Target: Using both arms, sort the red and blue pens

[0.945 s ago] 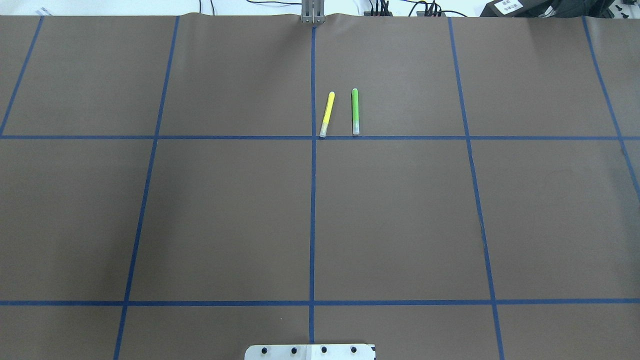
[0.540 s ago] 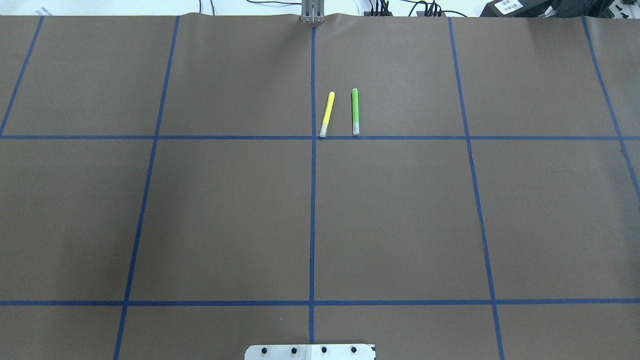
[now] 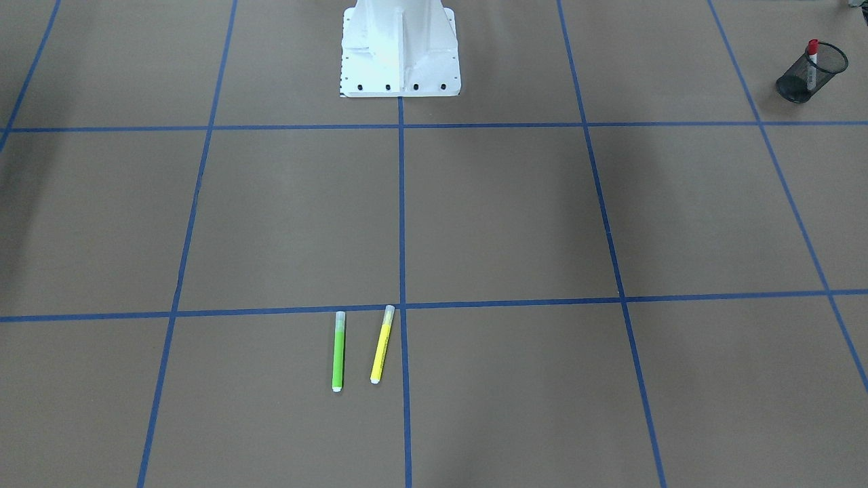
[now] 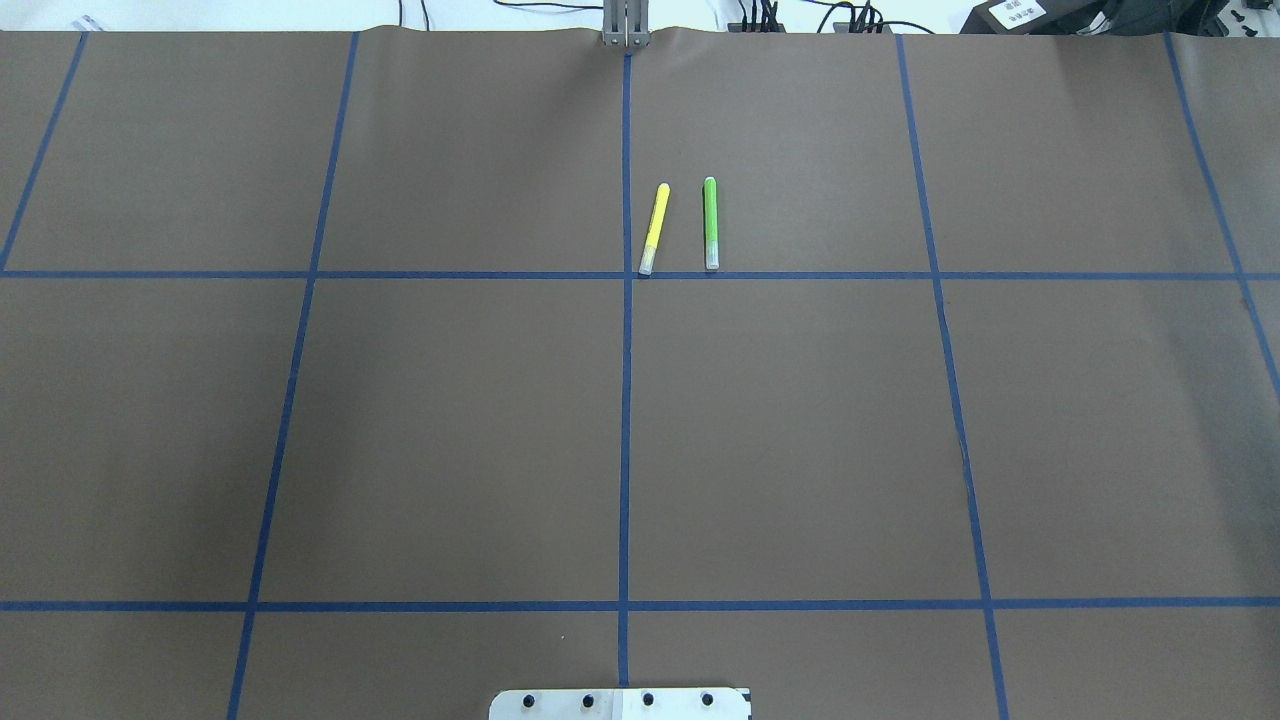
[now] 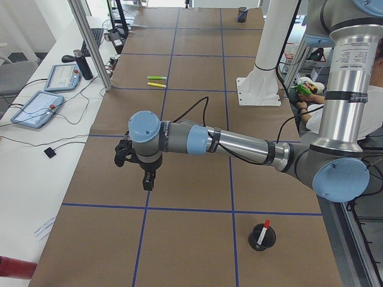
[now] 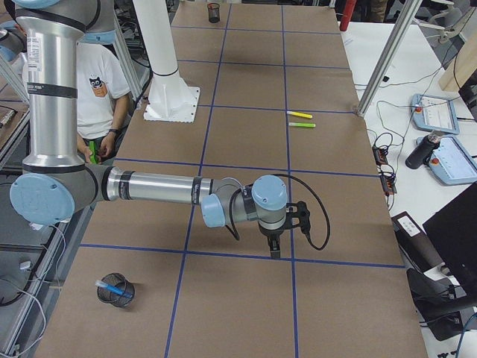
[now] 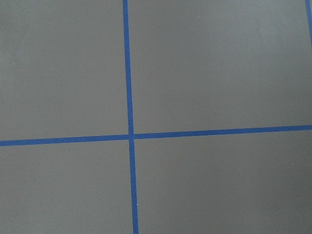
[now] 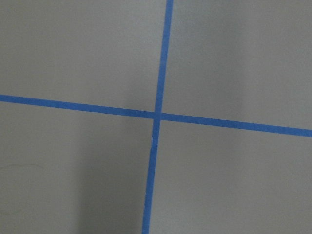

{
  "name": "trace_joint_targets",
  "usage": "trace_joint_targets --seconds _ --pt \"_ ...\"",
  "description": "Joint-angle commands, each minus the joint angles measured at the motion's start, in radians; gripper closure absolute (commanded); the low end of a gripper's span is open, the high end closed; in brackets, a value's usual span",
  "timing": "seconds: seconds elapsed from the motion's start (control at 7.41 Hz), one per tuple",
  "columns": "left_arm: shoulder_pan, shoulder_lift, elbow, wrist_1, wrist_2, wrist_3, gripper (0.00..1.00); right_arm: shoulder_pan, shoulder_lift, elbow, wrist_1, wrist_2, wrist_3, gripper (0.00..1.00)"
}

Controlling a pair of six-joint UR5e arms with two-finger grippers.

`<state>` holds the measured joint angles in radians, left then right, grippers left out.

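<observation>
Over the bench, the left pincer and right pincer hover, spread or pressed together impossible to tell.

This is a robot lab. A long bench is covered in brown paper, and blue tape lines mark it into big squares. A white metal stand is bolted onto it. A big grey and silver robot arm with pale-blue round caps reaches over it. Grey touch-screen control pads lie on a white side table. Silver metal posts stand beside the bench.
</observation>
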<state>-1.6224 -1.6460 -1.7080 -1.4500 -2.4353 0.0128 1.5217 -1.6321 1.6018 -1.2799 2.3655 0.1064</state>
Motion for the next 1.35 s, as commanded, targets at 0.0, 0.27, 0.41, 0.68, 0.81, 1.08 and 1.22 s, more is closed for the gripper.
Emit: trace_joint_targets --seconds 0.0,0.27,0.41,0.68,0.81,1.08,1.22 --pt "0.001 0.005 0.013 0.000 0.001 0.003 0.00 -0.031 -0.002 0.055 -0.006 -0.017 0.036 0.00" --pt "0.001 0.006 0.016 0.002 0.001 0.001 0.00 -0.069 0.000 0.073 -0.012 -0.082 0.070 0.00" --pt "0.001 0.008 0.016 0.002 -0.002 0.001 0.00 -0.084 -0.003 0.085 -0.016 -0.110 0.070 0.00" --pt "0.001 0.017 0.014 -0.001 -0.005 0.003 0.00 -0.113 0.001 0.079 -0.058 -0.124 0.052 0.00" --pt "0.001 0.021 0.014 -0.001 -0.005 0.003 0.00 -0.120 -0.003 0.076 -0.082 -0.149 0.020 0.00" --pt "0.001 0.031 0.013 -0.004 -0.008 0.003 0.00 -0.132 0.038 0.081 -0.287 -0.178 -0.107 0.00" --pt "0.001 0.035 0.014 -0.006 -0.010 0.003 0.00 -0.127 0.052 0.099 -0.373 -0.152 -0.116 0.00"
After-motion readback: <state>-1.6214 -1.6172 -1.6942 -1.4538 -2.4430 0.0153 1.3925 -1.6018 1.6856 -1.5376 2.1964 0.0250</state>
